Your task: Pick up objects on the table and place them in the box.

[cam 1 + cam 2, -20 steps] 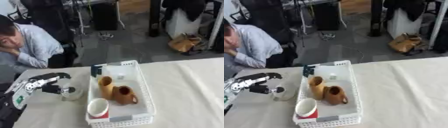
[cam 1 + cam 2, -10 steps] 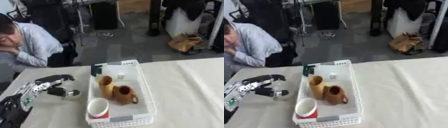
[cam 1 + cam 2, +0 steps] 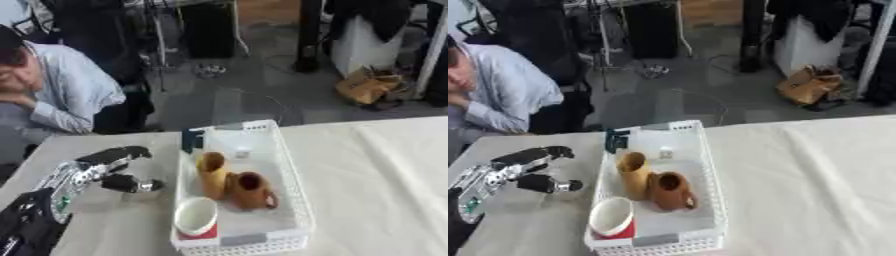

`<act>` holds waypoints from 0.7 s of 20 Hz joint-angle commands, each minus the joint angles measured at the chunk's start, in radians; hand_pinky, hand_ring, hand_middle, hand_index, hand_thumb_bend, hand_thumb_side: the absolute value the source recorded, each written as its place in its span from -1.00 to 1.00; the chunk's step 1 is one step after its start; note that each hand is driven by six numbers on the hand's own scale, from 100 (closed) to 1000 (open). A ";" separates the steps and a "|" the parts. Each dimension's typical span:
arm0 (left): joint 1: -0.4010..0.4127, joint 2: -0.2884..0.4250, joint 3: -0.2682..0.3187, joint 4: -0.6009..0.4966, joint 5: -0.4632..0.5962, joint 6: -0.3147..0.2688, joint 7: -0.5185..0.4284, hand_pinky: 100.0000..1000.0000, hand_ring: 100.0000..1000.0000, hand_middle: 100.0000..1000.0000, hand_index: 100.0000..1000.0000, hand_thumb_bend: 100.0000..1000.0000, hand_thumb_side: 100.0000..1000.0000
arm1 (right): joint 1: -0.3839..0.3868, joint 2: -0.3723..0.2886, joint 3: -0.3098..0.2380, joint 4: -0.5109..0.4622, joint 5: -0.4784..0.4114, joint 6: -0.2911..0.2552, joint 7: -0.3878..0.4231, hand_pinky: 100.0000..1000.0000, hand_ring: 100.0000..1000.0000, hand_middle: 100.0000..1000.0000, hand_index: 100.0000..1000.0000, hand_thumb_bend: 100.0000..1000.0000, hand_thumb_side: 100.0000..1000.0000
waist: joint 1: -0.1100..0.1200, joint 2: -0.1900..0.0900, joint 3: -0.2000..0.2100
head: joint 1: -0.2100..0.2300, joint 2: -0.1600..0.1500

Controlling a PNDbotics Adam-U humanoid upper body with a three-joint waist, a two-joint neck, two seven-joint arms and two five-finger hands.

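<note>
White lattice basket (image 3: pixel 293 197) at table centre, long axis running away from the camera, resting on the pale tablecloth (image 3: pixel 376 180).

Contents, near to far:
- White cup with red base (image 3: pixel 196 218), lying at the near left corner, mouth upward toward the camera.
- Brown mug with handle (image 3: pixel 249 190), mid-basket, touching the next item.
- Tall tan cup (image 3: pixel 211 173), upright, just left of the brown mug and against the basket's left wall.
- Small pale object (image 3: pixel 242 150) on the basket floor farther back; identity not resolvable.
- Dark teal item (image 3: pixel 192 140) at the far left corner, standing against the rim.

Left hand (image 3: pixel 98 169) over the table left of the basket, entering from the lower left. Fingers (image 3: pixel 122 154) extended above, thumb (image 3: pixel 129 184) reaching toward the basket below them. Small pale, roundish object (image 3: pixel 557 194) just under the thumb tip, on or near the cloth; contact between hand and object cannot be told, and closure of the hand about it cannot be told either. Hand apart from the basket wall.

Right hand: out of both views.
</note>
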 commanded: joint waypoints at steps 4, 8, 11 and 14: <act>-0.029 0.006 0.022 -0.009 -0.011 0.030 0.043 1.00 1.00 1.00 1.00 0.50 0.70 | -0.007 -0.007 0.001 -0.017 -0.012 -0.006 0.001 0.42 0.58 0.26 0.23 -1.00 1.00 | -0.009 -0.015 0.001 | -0.004 -0.014; -0.037 -0.002 0.026 0.012 -0.034 0.047 0.034 1.00 1.00 1.00 1.00 0.54 0.73 | -0.009 -0.005 0.002 -0.017 -0.014 -0.008 0.002 0.42 0.58 0.26 0.22 -1.00 1.00 | -0.011 -0.012 -0.002 | -0.003 -0.017; -0.039 -0.009 0.037 0.018 -0.039 0.047 0.045 1.00 1.00 1.00 1.00 0.51 0.72 | -0.010 -0.004 0.001 -0.017 -0.016 -0.008 0.004 0.42 0.57 0.25 0.22 -1.00 1.00 | -0.011 -0.009 -0.003 | -0.002 -0.021; -0.041 -0.016 0.045 0.029 -0.035 0.053 0.052 1.00 1.00 1.00 1.00 0.50 0.73 | -0.012 -0.003 0.002 -0.017 -0.017 -0.008 0.005 0.42 0.57 0.25 0.22 -1.00 1.00 | -0.012 -0.007 -0.005 | -0.002 -0.023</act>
